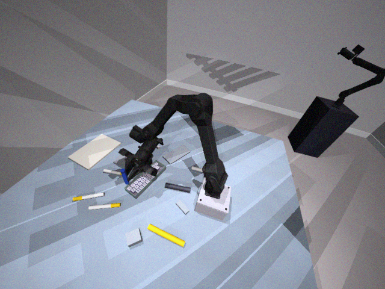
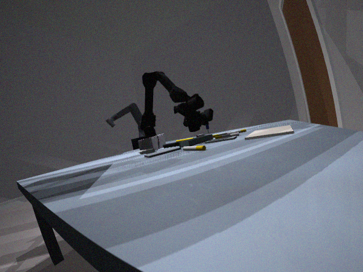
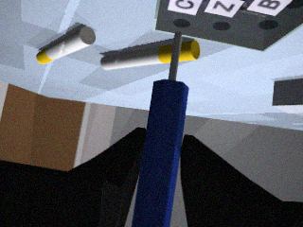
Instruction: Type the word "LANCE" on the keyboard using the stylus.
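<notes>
My gripper (image 1: 127, 174) (image 3: 163, 139) is shut on the blue stylus (image 1: 124, 176) (image 2: 207, 126) (image 3: 163, 118), whose thin grey tip points away from the fingers. The grey-green keyboard (image 1: 135, 195) (image 2: 193, 141) (image 3: 241, 37) lies on the desk with white lettered keys. In the wrist view the tip shows just below the C key (image 3: 184, 6), over the keyboard's border or its edge; the Z key (image 3: 222, 7) and B key (image 3: 269, 5) are beside it. The tip looks raised, but its exact height cannot be told. The arm hides part of the keyboard in the top view.
White-and-yellow cylinders (image 1: 89, 196) (image 1: 100, 206) (image 3: 133, 57) lie beyond and beside the keyboard. A dark cylinder (image 1: 177, 187) lies between keyboard and arm base. A yellow rod (image 1: 166, 235), a grey block (image 1: 133, 238) and a cream board (image 1: 94, 152) (image 2: 269, 133) lie farther off.
</notes>
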Motion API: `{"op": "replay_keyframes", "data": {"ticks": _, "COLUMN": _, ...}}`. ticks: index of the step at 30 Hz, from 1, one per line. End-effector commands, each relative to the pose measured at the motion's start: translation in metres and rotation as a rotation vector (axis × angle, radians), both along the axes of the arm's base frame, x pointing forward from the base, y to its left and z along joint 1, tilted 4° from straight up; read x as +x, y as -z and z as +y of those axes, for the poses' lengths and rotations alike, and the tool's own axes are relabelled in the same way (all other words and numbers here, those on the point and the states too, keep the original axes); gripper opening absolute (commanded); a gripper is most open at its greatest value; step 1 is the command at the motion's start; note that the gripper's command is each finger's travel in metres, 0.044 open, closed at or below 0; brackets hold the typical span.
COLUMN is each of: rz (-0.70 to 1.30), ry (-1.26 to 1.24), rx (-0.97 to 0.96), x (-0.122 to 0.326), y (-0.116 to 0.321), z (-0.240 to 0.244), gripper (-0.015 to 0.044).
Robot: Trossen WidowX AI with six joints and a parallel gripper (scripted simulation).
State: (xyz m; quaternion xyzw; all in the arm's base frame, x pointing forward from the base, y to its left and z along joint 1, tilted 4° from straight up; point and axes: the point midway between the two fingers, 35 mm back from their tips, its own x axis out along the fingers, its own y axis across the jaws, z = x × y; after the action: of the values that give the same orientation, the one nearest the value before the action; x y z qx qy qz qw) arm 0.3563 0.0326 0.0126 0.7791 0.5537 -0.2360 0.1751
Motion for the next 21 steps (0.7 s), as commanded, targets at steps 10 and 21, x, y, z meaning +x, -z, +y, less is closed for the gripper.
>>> {"op": "replay_keyframes", "data": {"ticks": 10, "rz": 0.007, "ry": 0.003, "rx": 0.006, "x": -0.0005, "y": 0.0061, "z": 0.0008, "gripper": 0.0081}}
{"op": "replay_keyframes", "data": {"ticks": 21, "rz": 0.007, "ry": 0.003, "rx": 0.006, "x": -0.0007, "y": 0.0125, "z": 0.0004, "gripper": 0.0081}}
